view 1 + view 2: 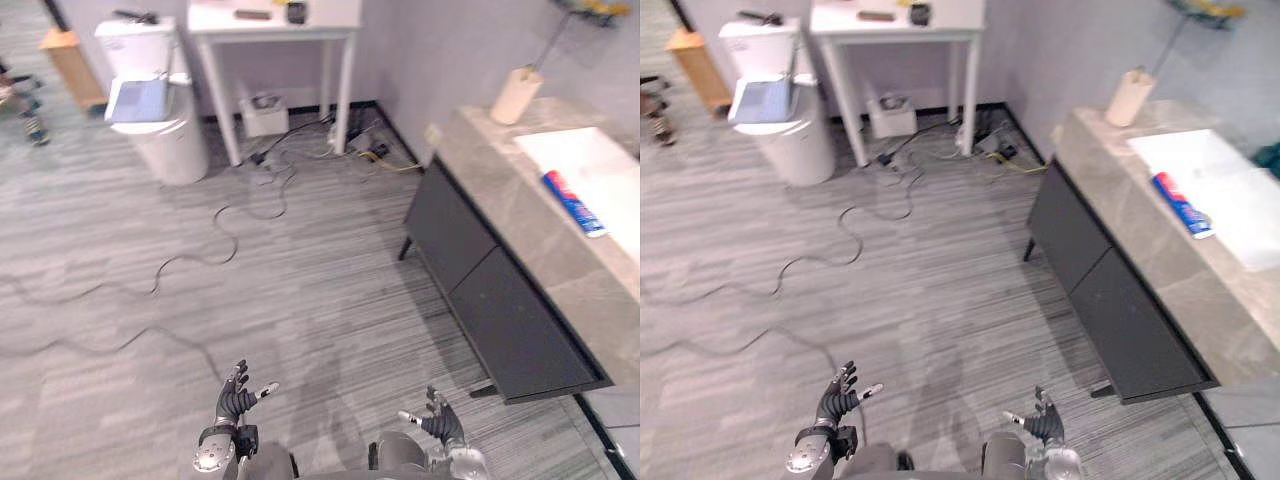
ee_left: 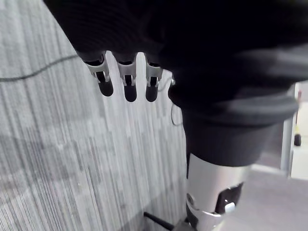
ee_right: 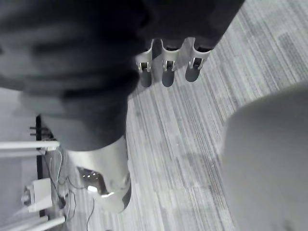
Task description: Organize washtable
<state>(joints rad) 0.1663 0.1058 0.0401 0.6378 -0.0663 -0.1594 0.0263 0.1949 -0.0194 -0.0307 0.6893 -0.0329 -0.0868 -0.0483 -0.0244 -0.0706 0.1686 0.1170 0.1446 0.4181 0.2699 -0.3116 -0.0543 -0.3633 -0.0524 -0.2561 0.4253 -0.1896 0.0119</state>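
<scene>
Left hand (image 1: 238, 395) and right hand (image 1: 437, 420) are both low at the near edge of the eye views, fingers spread loose and straight, thumbs out, nothing in either one. Wrist views back that up: the left hand's silver dark-tipped fingers (image 2: 126, 83) stick out straight over the grey striped plank floor (image 1: 300, 290), and the right hand's fingers (image 3: 166, 72) do too. So released on both sides, just hanging over bare floor.

All the washtable stuff is off on the robot's right and further ahead, well apart from both hands. It's a long grey stone-topped surface (image 1: 560, 275) sitting on a dark flat-fronted cabinet (image 1: 490, 300). On the top there's a white rectangular patch (image 1: 590, 160), could be a basin or a tray, can't tell which. A red, blue and white toothpaste tube (image 1: 575, 203) lies flat on that white part, along its near edge. Further back, near the far corner of the surface, a beige cylindrical cup (image 1: 516, 95) stands upright with a thin stick poking out of it. The right hand is the closer of the two to all this, but there's still a good stretch of floor and the cabinet front between them.

Over on the far side of the room, a white toilet (image 1: 165, 140) stands beside a white four-legged table (image 1: 275, 25) with some small dark items on top.
</scene>
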